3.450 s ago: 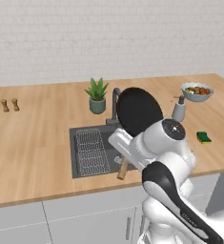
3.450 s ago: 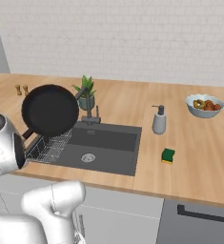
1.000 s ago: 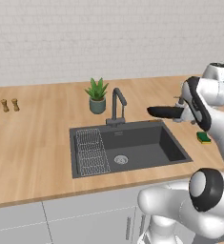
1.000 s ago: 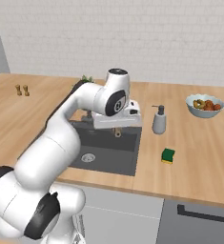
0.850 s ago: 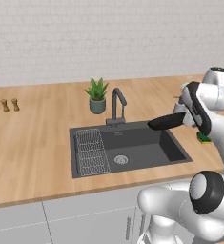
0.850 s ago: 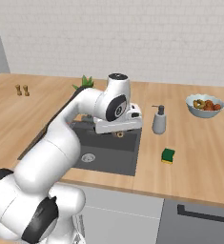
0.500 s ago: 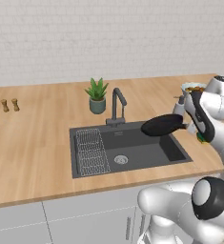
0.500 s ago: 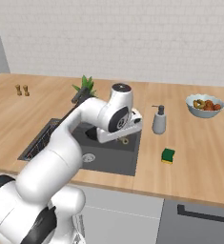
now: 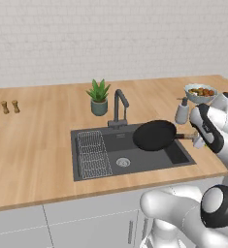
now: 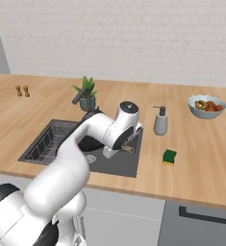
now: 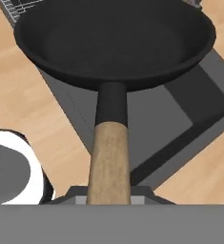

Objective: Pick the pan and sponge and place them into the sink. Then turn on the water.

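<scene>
Pan [image 9: 154, 135] hung level over the right half of the sink [image 9: 101, 167], its black bowl bare inside, and my gripper [image 9: 197, 138] was clamped on the end of its wooden handle. Below it the basin held just its round drain [image 9: 123, 162] and the wire rack [image 9: 93, 154] on the left side. On the counter to the right lay the sponge [image 10: 169, 156], in front of the soap bottle [image 10: 160, 121], and a bowl [image 10: 207, 107] full of food sat farther back.

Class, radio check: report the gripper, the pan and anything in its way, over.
Gripper shut on pan handle. Pan held level over sink, right half. Faucet close behind the pan. Sponge waiting on counter.
</scene>
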### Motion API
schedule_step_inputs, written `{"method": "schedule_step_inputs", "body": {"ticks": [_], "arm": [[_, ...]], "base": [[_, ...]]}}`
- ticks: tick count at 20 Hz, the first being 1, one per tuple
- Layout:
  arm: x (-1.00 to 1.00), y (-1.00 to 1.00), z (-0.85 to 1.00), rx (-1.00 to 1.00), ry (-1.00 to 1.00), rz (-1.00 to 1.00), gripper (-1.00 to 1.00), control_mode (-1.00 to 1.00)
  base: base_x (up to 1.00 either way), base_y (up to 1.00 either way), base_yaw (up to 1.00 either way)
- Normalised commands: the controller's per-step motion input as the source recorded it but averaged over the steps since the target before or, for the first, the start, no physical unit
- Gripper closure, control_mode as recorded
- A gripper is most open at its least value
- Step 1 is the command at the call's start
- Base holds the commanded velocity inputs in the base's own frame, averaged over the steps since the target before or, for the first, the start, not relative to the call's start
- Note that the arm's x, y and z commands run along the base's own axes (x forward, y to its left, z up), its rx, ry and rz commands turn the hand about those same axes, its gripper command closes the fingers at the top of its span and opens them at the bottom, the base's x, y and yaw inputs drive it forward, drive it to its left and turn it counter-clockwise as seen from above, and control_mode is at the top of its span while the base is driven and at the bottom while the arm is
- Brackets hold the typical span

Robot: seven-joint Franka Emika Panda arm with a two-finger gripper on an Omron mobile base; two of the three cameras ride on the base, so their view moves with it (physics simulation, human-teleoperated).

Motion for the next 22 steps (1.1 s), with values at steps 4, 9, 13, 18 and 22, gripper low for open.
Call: {"method": "schedule_step_inputs", "body": {"ticks": [4,9,13,18,22], "arm": [[0.37,0.03,-0.23,0.00,0.03,0.31,1.00,-1.00],[0.47,0.19,-0.25,0.00,0.03,0.19,1.00,-1.00],[0.38,0.32,-0.36,0.00,0.00,0.06,1.00,-1.00],[0.28,0.37,-0.38,0.00,0.00,-0.03,1.00,-1.00],[0.18,0.38,-0.39,0.00,0.00,-0.09,1.00,-1.00]], "base": [[0.00,0.00,0.00],[0.00,0.00,0.00],[0.00,0.00,0.00],[0.00,0.00,0.00],[0.00,0.00,0.00]]}}
